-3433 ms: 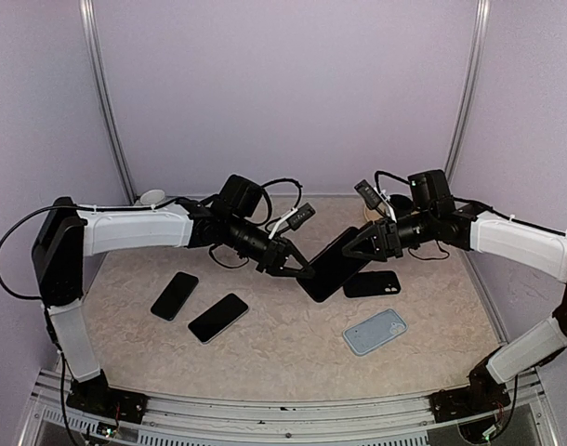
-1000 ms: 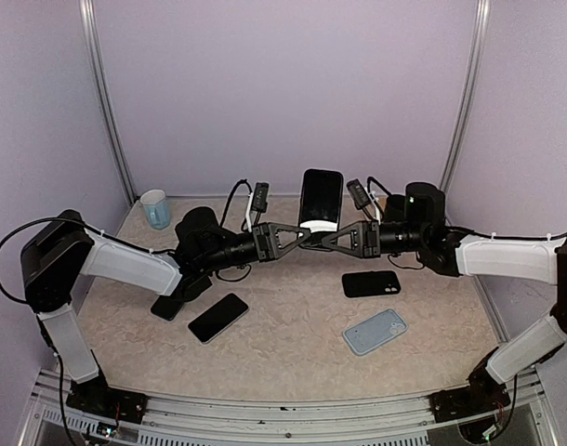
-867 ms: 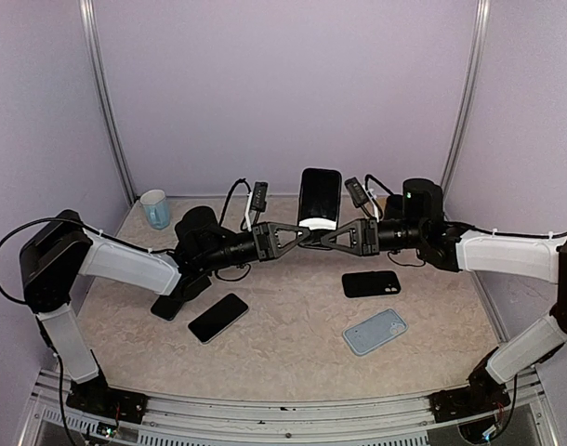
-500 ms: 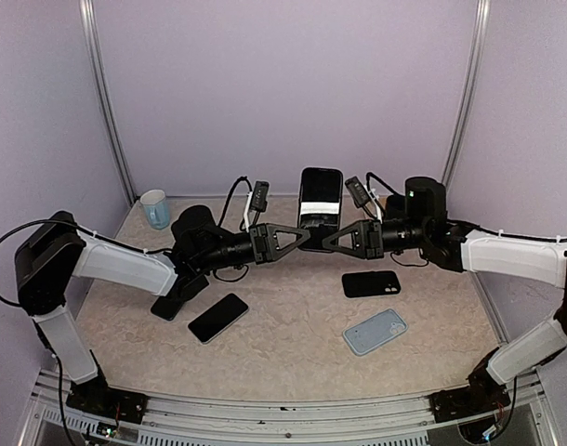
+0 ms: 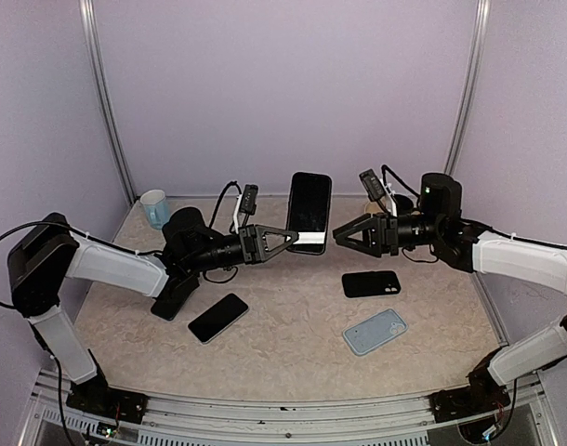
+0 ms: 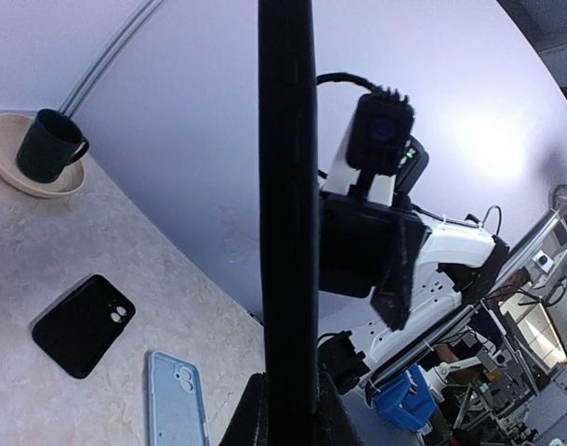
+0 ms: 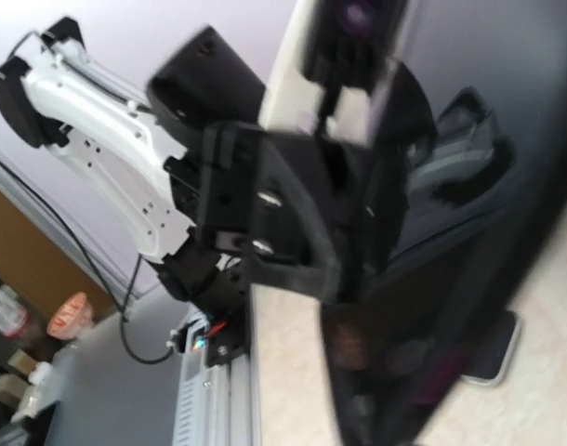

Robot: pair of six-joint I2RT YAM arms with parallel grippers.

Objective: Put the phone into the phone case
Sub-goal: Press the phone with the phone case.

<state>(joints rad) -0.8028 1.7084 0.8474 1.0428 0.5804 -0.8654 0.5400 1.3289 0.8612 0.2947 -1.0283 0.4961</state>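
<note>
**Top view:** The left claw pinches the lower edge of the phone and holds it upright in the air, well above the counter. The right claw has its fingers spread. It stands just beside the phone's opposite edge, apparently not touching it. A black case lies flat on the counter under the right claw. A blue case lies lower again, towards the arm bases. Two spare phones lie below the left claw, one in the open and one partly under the arm.

**Left wrist:** The phone appears edge-on as a dark upright bar rising from between the claw's pressed fingers. Beyond it the right claw faces in with a gap between it and the phone. Both cases lie empty on the counter, below and past the left claw, black nearer and blue beside it.

**Right wrist:** This view is blurred. The phone's glossy dark face fills the space just ahead of the claw, with the left claw gripping it beyond. How far this claw's own fingers are spread cannot be told from here.

**Progress:** The phone is lifted and held by one claw, and it already sits in a black case of its own. Pressing the edges home and setting it down appear to remain, so the task looks well past halfway.
</note>
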